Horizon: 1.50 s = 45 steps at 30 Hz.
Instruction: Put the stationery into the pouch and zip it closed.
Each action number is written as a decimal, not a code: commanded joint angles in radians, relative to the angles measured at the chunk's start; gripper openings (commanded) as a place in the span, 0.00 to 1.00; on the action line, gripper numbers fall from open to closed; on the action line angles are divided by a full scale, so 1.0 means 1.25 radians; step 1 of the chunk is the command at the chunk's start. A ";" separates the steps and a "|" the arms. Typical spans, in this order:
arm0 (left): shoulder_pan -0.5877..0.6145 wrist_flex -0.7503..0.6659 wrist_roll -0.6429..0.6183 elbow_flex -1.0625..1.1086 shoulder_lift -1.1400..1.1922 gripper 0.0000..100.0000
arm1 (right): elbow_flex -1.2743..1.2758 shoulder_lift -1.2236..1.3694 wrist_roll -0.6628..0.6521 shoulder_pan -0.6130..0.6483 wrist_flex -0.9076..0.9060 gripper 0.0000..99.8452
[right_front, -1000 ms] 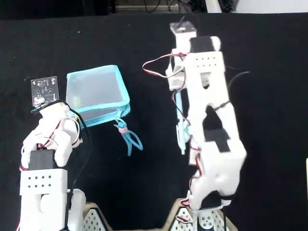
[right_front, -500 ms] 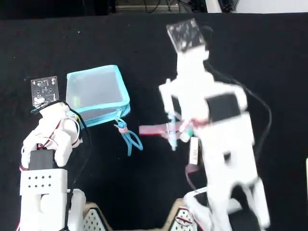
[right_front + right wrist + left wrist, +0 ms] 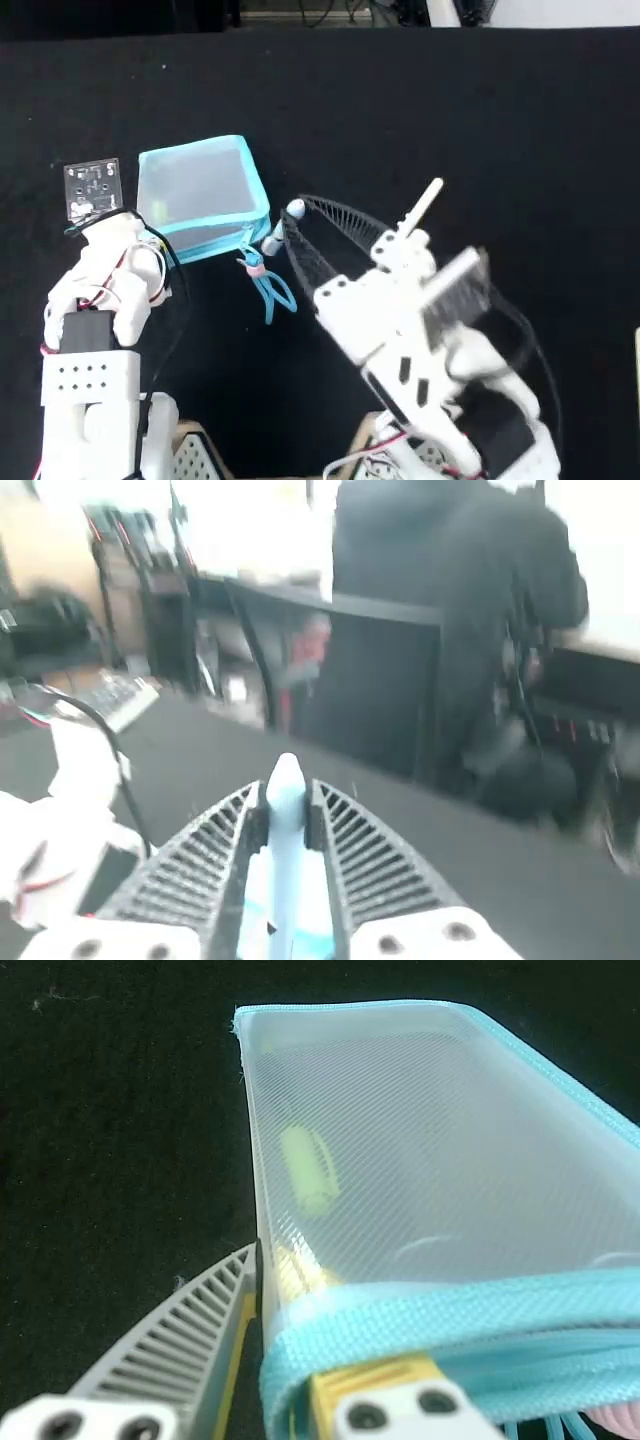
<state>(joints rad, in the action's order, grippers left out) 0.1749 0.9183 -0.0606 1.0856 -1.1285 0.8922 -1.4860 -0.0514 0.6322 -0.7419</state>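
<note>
High view: right end effector clamps the pen, axis 1-to-7 o'clock, tip just beside the 3 o'clock corner of the pouch, which lies at 9 o'clock, left end effector pinching its edge.

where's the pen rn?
The pen is clamped in the right gripper; in the high view its tip sits just beside the pouch at its zipper-pull corner.

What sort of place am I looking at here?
Probably a robotics lab or workshop: a black-covered table, a left arm holding a blue pouch, a right arm holding a pen, and cluttered equipment racks in the room behind.
</note>
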 commanded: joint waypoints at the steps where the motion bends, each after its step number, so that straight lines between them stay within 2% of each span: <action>1: 0.006 -0.011 0.006 -0.003 0.000 0.03 | 0.004 -0.040 -0.001 0.032 0.050 0.01; 5: 0.006 -0.011 0.006 -0.003 0.000 0.03 | 0.014 -0.015 -0.002 0.080 0.081 0.01; 9: 0.006 -0.011 0.005 -0.003 0.000 0.03 | 0.062 0.013 -0.002 0.122 0.171 0.01; 15: 0.006 -0.011 0.005 -0.003 0.000 0.03 | 0.171 0.020 -0.005 0.126 0.309 0.01; 17: 0.006 -0.011 0.006 -0.003 0.000 0.03 | 0.222 0.020 -0.045 0.125 0.356 0.01; 22: 0.006 -0.010 0.007 -0.003 0.000 0.03 | 0.359 0.014 -0.233 0.125 0.501 0.01; 26: 0.006 -0.010 0.007 -0.003 0.000 0.03 | 0.438 0.014 -0.281 0.125 0.579 0.01; 33: 0.006 -0.010 0.007 -0.003 0.000 0.03 | 0.536 0.014 -0.279 0.129 0.572 0.01; 41: 0.006 -0.011 0.006 -0.003 0.000 0.03 | 0.511 0.020 -0.279 0.130 0.390 0.02; 45: 0.006 -0.011 0.006 -0.003 0.000 0.03 | 0.460 0.020 -0.277 0.130 0.330 0.14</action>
<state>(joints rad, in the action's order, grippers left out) 0.1749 0.9183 -0.0606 1.0856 -1.1285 1.5627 -1.4584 -0.3997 0.7795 -0.2800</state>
